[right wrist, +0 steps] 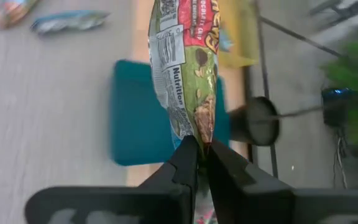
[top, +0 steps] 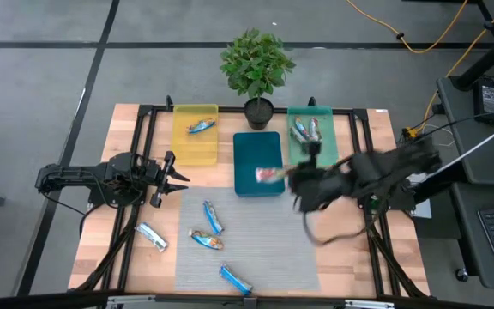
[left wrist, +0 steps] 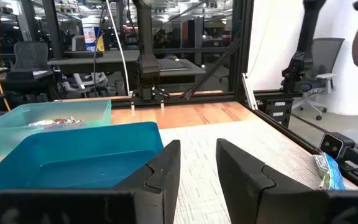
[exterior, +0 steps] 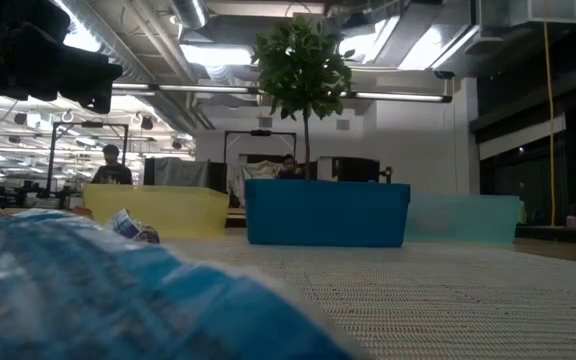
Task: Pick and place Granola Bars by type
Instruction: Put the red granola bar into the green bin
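My right gripper (right wrist: 202,152) is shut on a red and green granola bar (right wrist: 182,62) over the near right corner of the dark blue tray (top: 251,154); in the high view the bar (top: 268,174) shows beside the blurred arm. My left gripper (left wrist: 197,168) waits open at the table's left (top: 174,178), touching nothing. On the grey mat lie a blue bar (top: 213,216), a blue and orange bar (top: 206,239) and another blue bar (top: 236,278). A silvery-white and blue bar (top: 152,236) lies on the wood. My right gripper pinches the red and green bar by one crimped end (right wrist: 202,134) between its two fingers (right wrist: 185,162). The bar sticks out lengthwise, straight ahead of the fingertips. The arm reaches in from the table's right. The bar's far end does not touch the tray.
The yellow tray (top: 195,142) holds a blue bar (top: 201,126); the pale teal tray (top: 324,142) holds silvery bars (top: 305,130). A potted plant (top: 257,64) stands behind the trays. A blue wrapper (exterior: 88,290) fills the low view's foreground. People show in the room beyond.
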Motion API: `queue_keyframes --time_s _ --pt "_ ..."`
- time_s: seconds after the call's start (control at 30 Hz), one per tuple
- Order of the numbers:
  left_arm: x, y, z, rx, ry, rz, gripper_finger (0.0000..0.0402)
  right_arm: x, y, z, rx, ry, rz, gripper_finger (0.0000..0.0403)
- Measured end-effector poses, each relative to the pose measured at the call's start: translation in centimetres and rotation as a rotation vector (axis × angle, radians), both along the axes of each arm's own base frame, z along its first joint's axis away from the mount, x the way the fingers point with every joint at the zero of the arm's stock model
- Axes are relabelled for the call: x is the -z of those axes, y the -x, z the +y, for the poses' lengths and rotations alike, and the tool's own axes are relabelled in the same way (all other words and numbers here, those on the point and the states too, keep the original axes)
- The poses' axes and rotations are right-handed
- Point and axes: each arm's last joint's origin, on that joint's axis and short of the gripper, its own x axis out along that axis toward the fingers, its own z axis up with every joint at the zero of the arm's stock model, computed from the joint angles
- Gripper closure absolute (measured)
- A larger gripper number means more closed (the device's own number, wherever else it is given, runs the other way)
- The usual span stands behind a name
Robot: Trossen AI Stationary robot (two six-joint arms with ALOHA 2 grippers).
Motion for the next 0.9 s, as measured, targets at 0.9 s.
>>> queue_keyframes --time_s 0.9 --pt "0.0 0.0 0.0 0.0 0.0 -0.001 0.0307 1.4 10.7 -18.0 0.64 -0.125 -0.234 0.0368"
